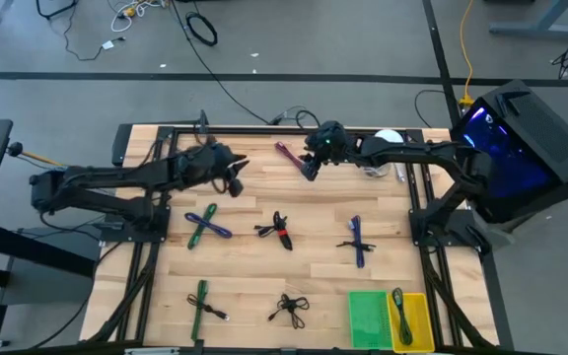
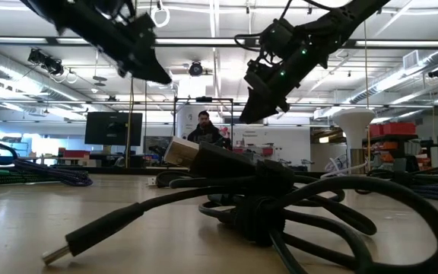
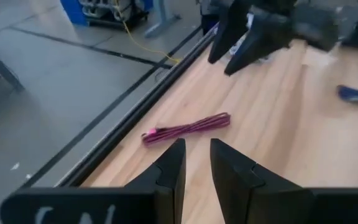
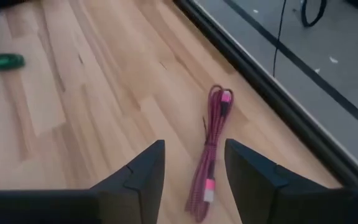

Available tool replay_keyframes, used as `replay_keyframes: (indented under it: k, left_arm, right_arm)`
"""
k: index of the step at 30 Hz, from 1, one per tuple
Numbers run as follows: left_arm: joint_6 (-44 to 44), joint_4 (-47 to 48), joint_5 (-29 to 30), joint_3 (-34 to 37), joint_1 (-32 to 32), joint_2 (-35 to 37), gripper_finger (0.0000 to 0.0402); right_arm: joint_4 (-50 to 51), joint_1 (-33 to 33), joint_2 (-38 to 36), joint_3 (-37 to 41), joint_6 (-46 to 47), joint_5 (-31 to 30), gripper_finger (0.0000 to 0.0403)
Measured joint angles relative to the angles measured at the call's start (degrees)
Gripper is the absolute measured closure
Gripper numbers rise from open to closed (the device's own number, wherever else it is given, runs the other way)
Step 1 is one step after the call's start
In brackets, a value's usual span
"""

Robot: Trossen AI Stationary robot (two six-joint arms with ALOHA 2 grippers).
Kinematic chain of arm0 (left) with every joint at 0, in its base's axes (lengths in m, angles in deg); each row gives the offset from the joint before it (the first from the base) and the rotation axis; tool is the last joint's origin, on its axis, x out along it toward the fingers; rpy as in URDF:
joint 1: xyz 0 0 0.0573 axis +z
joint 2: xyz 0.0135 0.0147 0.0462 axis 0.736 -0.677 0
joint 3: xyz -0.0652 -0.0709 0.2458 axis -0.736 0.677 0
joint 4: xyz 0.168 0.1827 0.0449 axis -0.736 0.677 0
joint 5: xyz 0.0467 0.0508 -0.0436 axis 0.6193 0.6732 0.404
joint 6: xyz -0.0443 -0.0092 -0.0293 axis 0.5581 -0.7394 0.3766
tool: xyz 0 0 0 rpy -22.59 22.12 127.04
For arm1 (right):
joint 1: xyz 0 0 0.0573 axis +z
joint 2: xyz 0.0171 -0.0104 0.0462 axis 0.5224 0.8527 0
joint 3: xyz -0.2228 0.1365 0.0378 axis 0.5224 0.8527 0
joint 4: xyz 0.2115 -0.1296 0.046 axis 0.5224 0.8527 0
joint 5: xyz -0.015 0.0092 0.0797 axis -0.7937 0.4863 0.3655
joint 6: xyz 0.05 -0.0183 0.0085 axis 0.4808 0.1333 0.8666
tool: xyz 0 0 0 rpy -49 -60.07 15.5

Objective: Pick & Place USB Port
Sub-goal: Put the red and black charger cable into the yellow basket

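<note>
Just ahead of the right arm's parted fingers [image 4: 253, 180], the pink cable [image 4: 211, 149].

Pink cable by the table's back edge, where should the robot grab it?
Probably around the middle of the pink cable, coming straight down from above. It lies flat on the table as a long, thin bundle, so fingers astride its narrow width should close on it. The right gripper hangs open over it; the left gripper points at it from farther off.

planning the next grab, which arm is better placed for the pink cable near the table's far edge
Right. The right hand hangs open almost over the bundled pink braided cable, fingers either side in its wrist view. The left hand is open but farther off.
</note>
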Motion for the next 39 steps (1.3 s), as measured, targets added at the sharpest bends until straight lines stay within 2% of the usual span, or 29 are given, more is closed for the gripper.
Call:
replay_keyframes:
  k: [9,13,18,22,29,36,39]
  left_arm:
    - [0.0,-17.2,-18.1,-1.7,13.2,-18.2,0.0324]
    - [1.8,-14.7,-20.7,-8.9,15.2,-26.6,0.0323]
    - [-2.3,-0.5,-20.5,-21.1,14.8,-36.5,0.0323]
    - [-6.6,9.2,-15.6,-27.3,14.8,-40.9,0.0323]
    - [-23.6,8.8,-12.1,-32.1,12.1,-46.0,0.0323]
    - [-33.0,10.0,-10.7,-33.8,10.1,-49.0,0.0321]
    - [-35.2,9.7,-10.5,-34.5,9.7,-49.9,0.0303]
  right_arm:
    - [-0.2,1.2,-0.2,0.0,0.1,3.7,0.0234]
    - [-0.9,1.6,-0.2,0.0,-0.1,3.8,0.0234]
    - [-0.5,1.8,-0.3,0.0,-1.0,4.6,0.0234]
    - [2.1,1.7,-0.3,0.0,-1.3,4.2,0.0234]
    - [1.9,1.7,-0.3,0.0,-1.3,4.4,0.0234]
    - [2.1,2.3,-0.3,0.0,-1.2,4.7,0.0234]
    - [2.0,2.7,-0.3,0.0,-1.2,4.7,0.0234]
